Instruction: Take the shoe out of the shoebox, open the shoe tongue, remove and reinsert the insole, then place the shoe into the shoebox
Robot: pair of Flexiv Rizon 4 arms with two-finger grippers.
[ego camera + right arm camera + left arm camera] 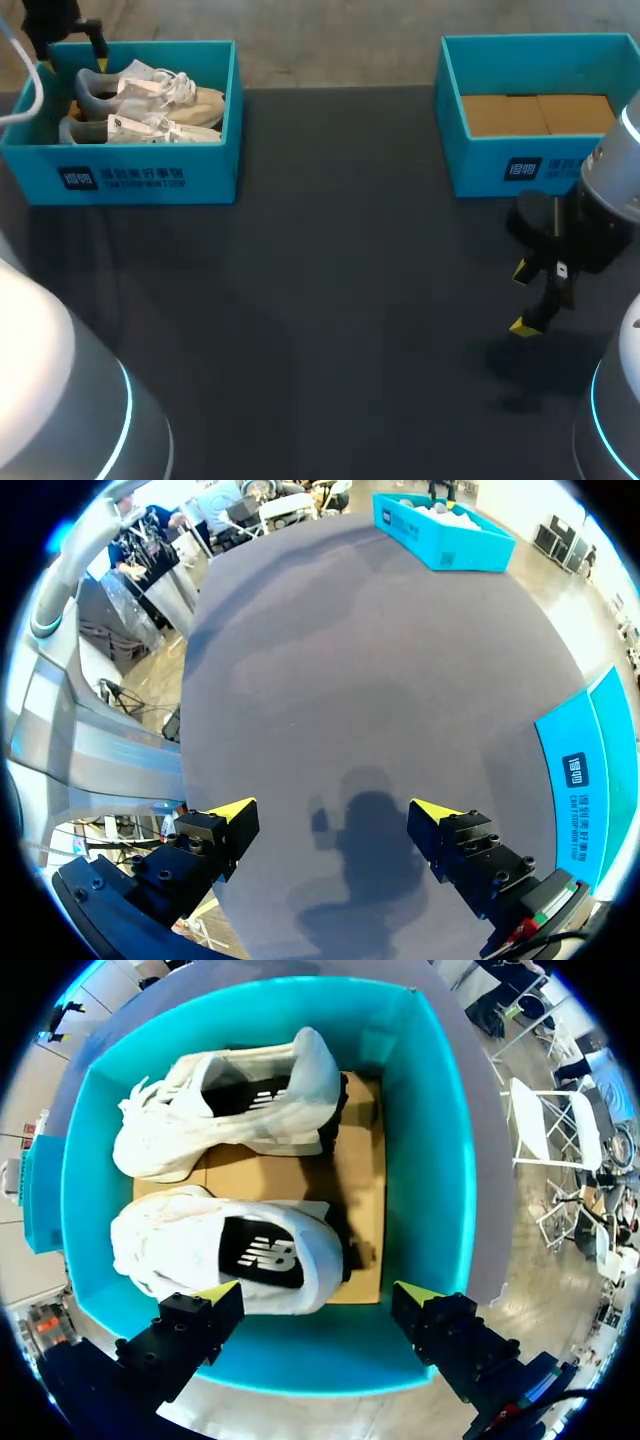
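Looking at two soft, rounded off-white shoes, the nearer shoe [225,1250] and the farther shoe [230,1110], both inside the teal shoebox [430,1160] at the table's far left corner. Lying side by side, toes pointing the same way, with a black lining and a white mark down in each heel opening. Resting on a flat brown cardboard liner [365,1210] with smooth, straight box walls all round.

Hanging right over that box: left gripper [318,1292], blocky black fingers with yellow wedge tips spread wide, nothing in them, the farther shoe's heel just ahead of one tip.

Over on the other side, right gripper [335,808] hovering above the matte dark table [330,300], also wide open and holding nothing. Beside it, a second box [480,170], same teal, brown cardboard on its floor.
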